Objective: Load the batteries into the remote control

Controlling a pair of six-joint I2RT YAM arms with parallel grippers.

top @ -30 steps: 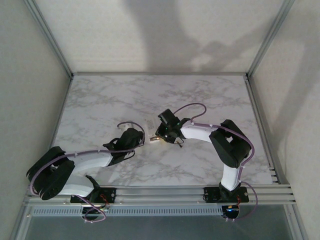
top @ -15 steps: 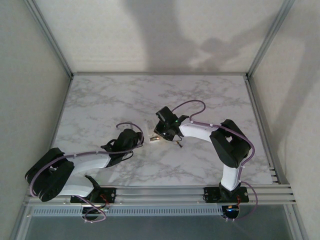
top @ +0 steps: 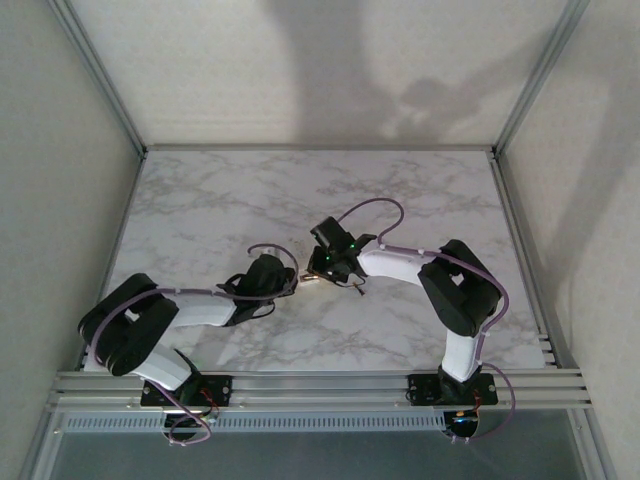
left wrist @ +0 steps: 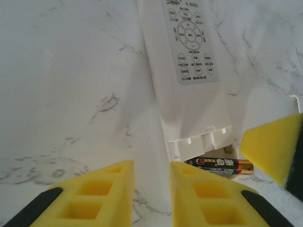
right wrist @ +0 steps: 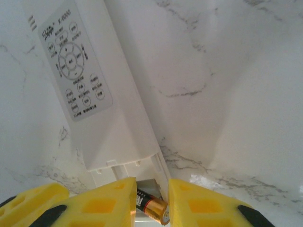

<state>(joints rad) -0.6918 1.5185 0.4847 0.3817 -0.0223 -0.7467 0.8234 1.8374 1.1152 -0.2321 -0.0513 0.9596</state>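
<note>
The white remote control [left wrist: 194,109] lies on the marble, grey keypad patch [left wrist: 190,40] at its far end, its open battery bay [left wrist: 203,142] towards me. One dark battery [left wrist: 220,164] with a copper end lies across the bay's mouth. My right gripper [right wrist: 150,201] is part open at that battery [right wrist: 152,208], which sits slanted between its yellow pads [right wrist: 106,205]. My left gripper [left wrist: 151,194] is open by a narrow gap over bare table beside the remote's near corner; its right pad [left wrist: 208,198] overlaps the remote's end. In the top view both grippers [top: 293,284] [top: 317,276] meet mid-table.
Grey-veined marble table [top: 420,200] lies inside light walls with metal corner posts [top: 100,80]. Aluminium rails [top: 320,385] run along the near edge by the arm bases. Purple cables [top: 375,208] loop off both arms.
My left arm has folded in, its elbow swinging right and forward, and its gripper has edged right towards the right gripper. The right gripper has barely moved.
</note>
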